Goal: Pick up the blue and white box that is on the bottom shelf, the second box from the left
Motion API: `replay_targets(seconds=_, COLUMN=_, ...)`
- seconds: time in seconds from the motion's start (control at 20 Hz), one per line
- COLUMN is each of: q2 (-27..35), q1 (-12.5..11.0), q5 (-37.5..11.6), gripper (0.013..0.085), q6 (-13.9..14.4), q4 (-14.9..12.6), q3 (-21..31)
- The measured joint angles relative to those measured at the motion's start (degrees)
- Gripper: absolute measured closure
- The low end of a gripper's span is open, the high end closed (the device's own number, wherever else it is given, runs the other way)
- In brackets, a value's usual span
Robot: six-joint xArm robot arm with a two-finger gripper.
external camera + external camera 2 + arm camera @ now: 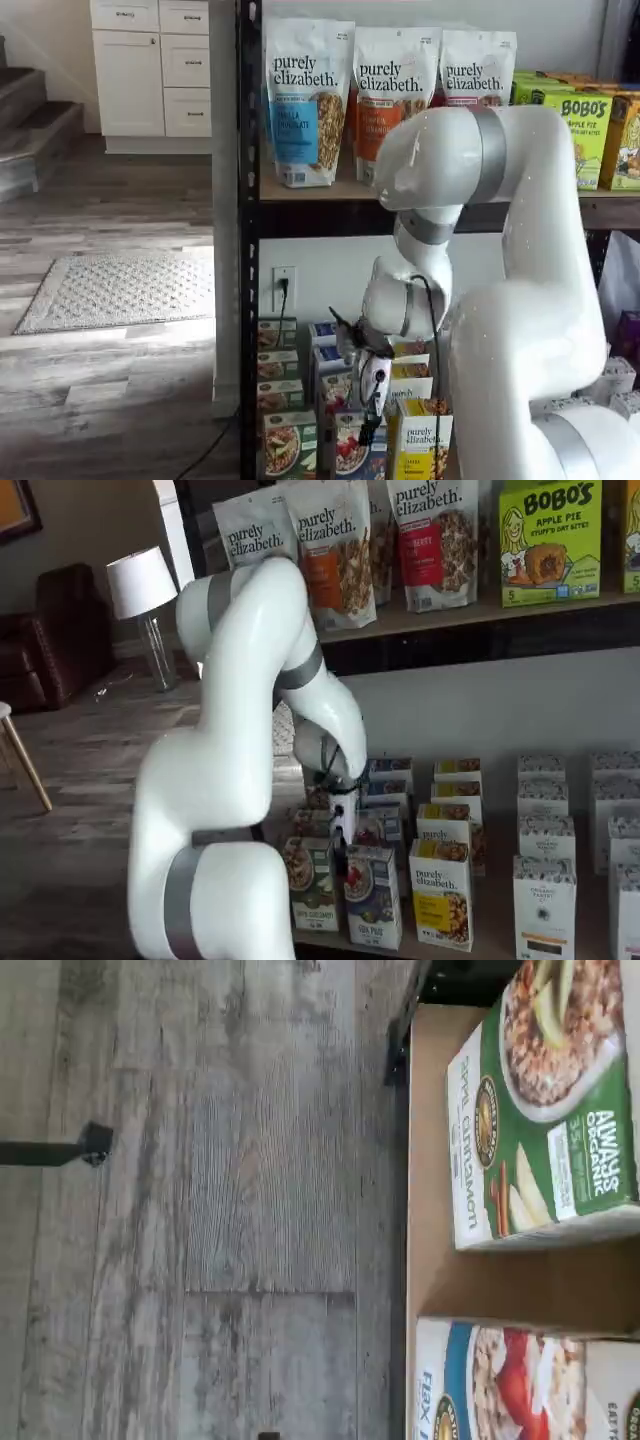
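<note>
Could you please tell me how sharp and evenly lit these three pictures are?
Wrist view: turned sideways, soft, the green box slightly blurred. In both shelf views the arm looms large and hides shelf parts; the blue and white box is readable but soft, and daylight brightens the floor.

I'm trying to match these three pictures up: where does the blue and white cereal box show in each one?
Wrist view: blue and white box at a corner, partly cut off, beside the green box.
Shelf view: front row, under the gripper.
Shelf view: front row.
Shared landmark: the green box.
</note>
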Motion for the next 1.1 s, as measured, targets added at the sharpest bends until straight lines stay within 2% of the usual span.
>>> replay_targets(seconds=0.5, q2=-1.2, q1=0.0, q5=1.2, gripper=0.0130, q6=1.1, q4=-1.0, q3=0.0)
replay_targets(seconds=0.9, q2=-1.5, q1=0.1, q5=-1.1, gripper=0.0130, q6=-1.0, q4=1.4, q3=0.6)
replay_targets(seconds=1.1, q2=-1.1, q1=0.0, q5=-2.6, gripper=0.0130, q6=-1.2, q4=1.4, q3=0.3)
